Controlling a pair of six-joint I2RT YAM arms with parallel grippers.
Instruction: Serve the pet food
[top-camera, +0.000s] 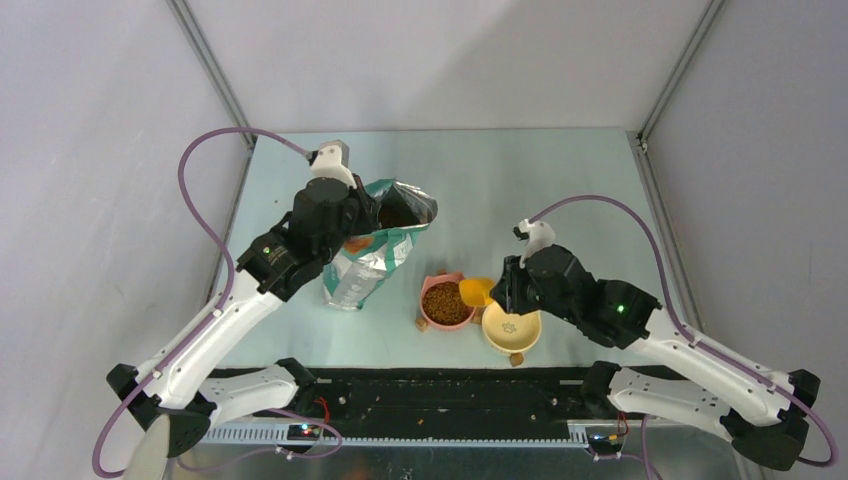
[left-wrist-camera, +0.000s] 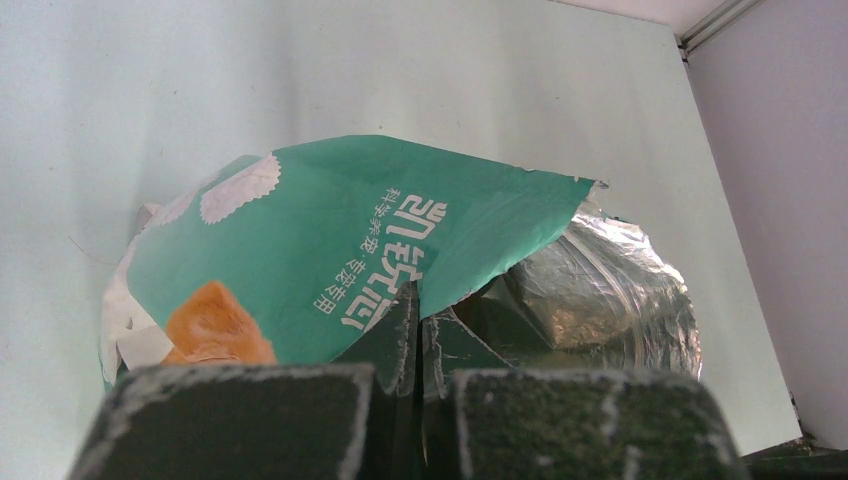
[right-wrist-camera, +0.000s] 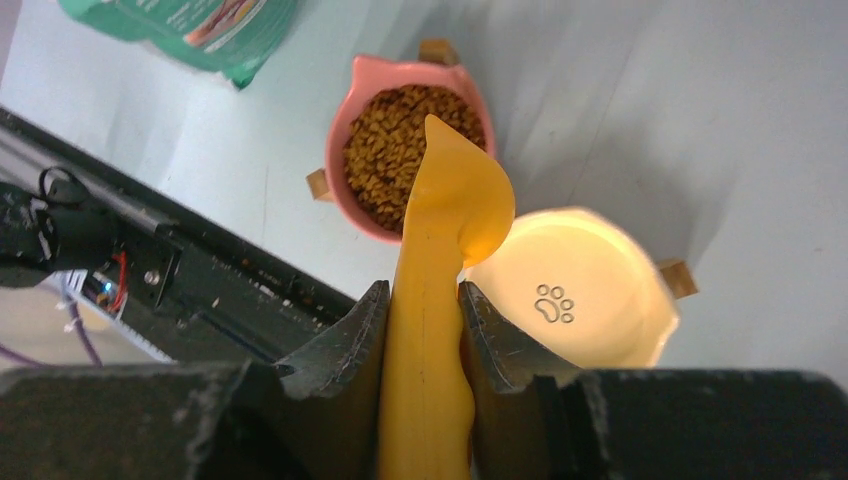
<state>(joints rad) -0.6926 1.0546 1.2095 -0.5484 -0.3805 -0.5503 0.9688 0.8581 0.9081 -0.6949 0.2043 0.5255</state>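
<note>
The pet food (top-camera: 446, 301) is brown kibble filling the pink cat-eared bowl (top-camera: 430, 285), also in the right wrist view (right-wrist-camera: 385, 150). More kibble (top-camera: 398, 212) shows inside the open green-white foil bag (top-camera: 368, 262). My left gripper (left-wrist-camera: 418, 335) is shut on the bag's torn top edge (left-wrist-camera: 470, 230) and holds it open. My right gripper (right-wrist-camera: 424, 310) is shut on the handle of the orange scoop (right-wrist-camera: 450, 200), whose bowl hangs above the gap between the pink bowl and the yellow bowl (right-wrist-camera: 590, 310). The yellow bowl holds no kibble.
The two bowls (top-camera: 512, 330) stand side by side near the table's front edge. A black rail (top-camera: 420, 395) with wiring runs along the front. Grey walls close in the table on the left, back and right.
</note>
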